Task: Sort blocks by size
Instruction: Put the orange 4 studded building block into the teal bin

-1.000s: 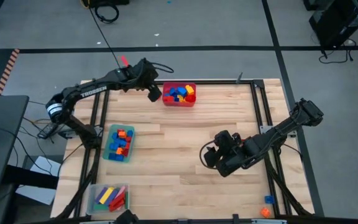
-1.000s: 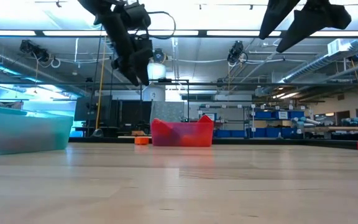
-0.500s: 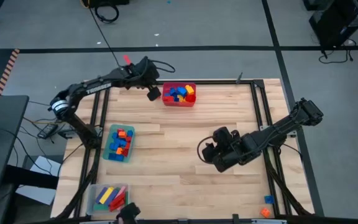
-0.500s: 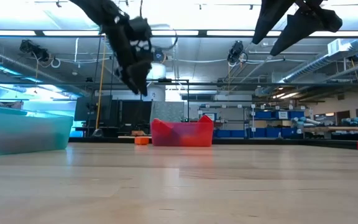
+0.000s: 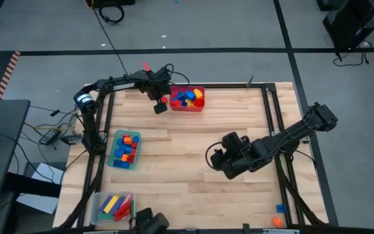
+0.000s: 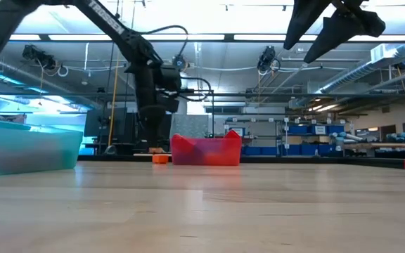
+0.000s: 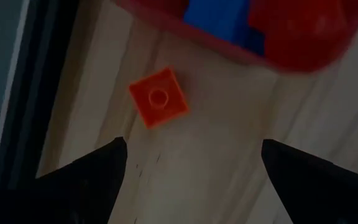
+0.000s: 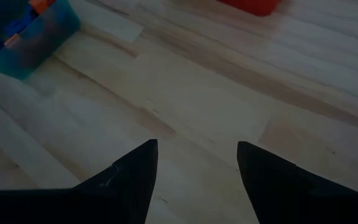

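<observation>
A small orange block (image 7: 159,98) lies flat on the wood, just left of the red bin (image 5: 187,106) that holds several blocks (image 5: 186,97). In the low view the orange block (image 6: 160,159) sits beside the red bin (image 6: 206,150). My left gripper (image 7: 191,162) hangs open above the orange block, pointing steeply down, with nothing between its fingers. In the high view my left gripper (image 5: 160,105) stands at the bin's left end. My right gripper (image 5: 216,159) waits open above the table's middle right, holding nothing.
A teal bin (image 5: 124,149) of small blocks stands at the left. A clear bin (image 5: 112,207) of long bars is at the near left corner. Two loose blocks (image 5: 278,215) lie at the near right corner. Bare wood spreads across the middle (image 5: 193,140).
My left gripper has come down toward the table at the red bin's left end and tipped to point more steeply down, its fingers still open.
</observation>
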You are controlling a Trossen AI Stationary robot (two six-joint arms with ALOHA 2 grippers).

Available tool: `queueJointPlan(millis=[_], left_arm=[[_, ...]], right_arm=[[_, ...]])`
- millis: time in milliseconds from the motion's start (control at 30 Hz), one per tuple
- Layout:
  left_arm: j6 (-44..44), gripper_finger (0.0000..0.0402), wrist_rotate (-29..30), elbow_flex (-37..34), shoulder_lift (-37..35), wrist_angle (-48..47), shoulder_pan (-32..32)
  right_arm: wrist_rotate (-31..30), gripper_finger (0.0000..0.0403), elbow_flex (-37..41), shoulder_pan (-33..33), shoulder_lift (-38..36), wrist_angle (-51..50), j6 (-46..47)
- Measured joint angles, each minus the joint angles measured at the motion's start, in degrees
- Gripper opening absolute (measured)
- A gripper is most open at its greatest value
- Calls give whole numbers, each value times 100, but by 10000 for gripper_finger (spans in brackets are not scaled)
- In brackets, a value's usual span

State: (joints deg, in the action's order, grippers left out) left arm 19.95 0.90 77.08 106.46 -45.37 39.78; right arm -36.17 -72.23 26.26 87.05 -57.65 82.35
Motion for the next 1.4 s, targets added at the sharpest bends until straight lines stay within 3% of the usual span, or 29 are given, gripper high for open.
queueJointPlan(millis=[400,967,1100,1400], left_arm=[[-234,348,97,1348,1131,-466,3],[-208,315,326,1412,1487,-514,111],[-217,280,258,1412,1498,-526,115],[-595,155,197,1412,1498,-673,113]], right_arm=[[22,234,0,-97,0,109,-1],[31,234,0,-97,0,234,-2],[31,234,0,-97,0,236,-1],[31,234,0,-97,0,293,-2]])
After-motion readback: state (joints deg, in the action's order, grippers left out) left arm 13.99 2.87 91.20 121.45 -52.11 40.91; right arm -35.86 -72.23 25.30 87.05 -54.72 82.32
